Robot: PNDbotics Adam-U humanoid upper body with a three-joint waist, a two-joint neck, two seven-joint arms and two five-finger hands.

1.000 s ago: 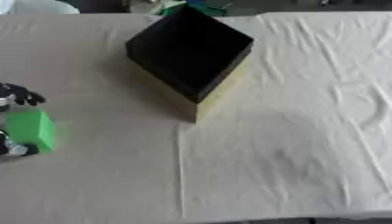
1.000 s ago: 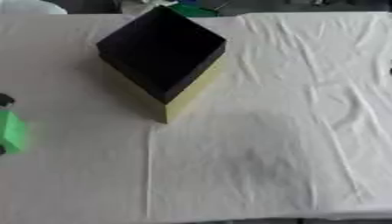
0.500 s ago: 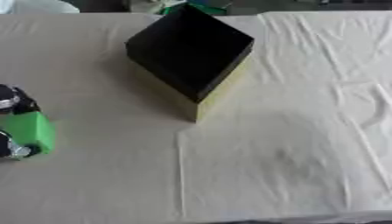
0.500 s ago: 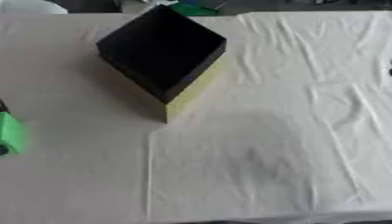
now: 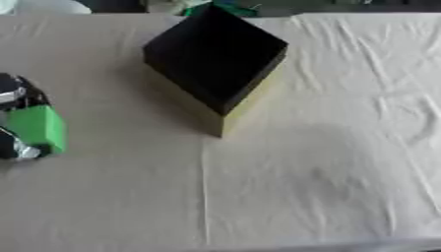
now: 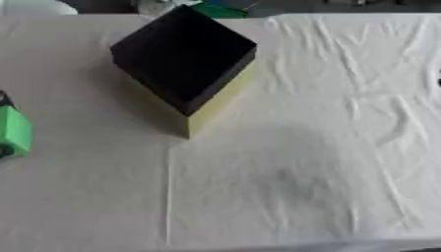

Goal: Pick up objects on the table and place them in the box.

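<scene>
Moved: green block [image 5: 39, 129] shifted slightly right at frame's left edge
Left robot hand [image 5: 15, 93]: grasping block
Box [image 5: 215, 54]: upper right of it

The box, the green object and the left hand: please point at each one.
box [image 5: 215, 54], left eye view, dark inside.
green object [image 5: 39, 129], left eye view, its front face.
left hand [image 5: 12, 93], left eye view, upper fingers.
</scene>
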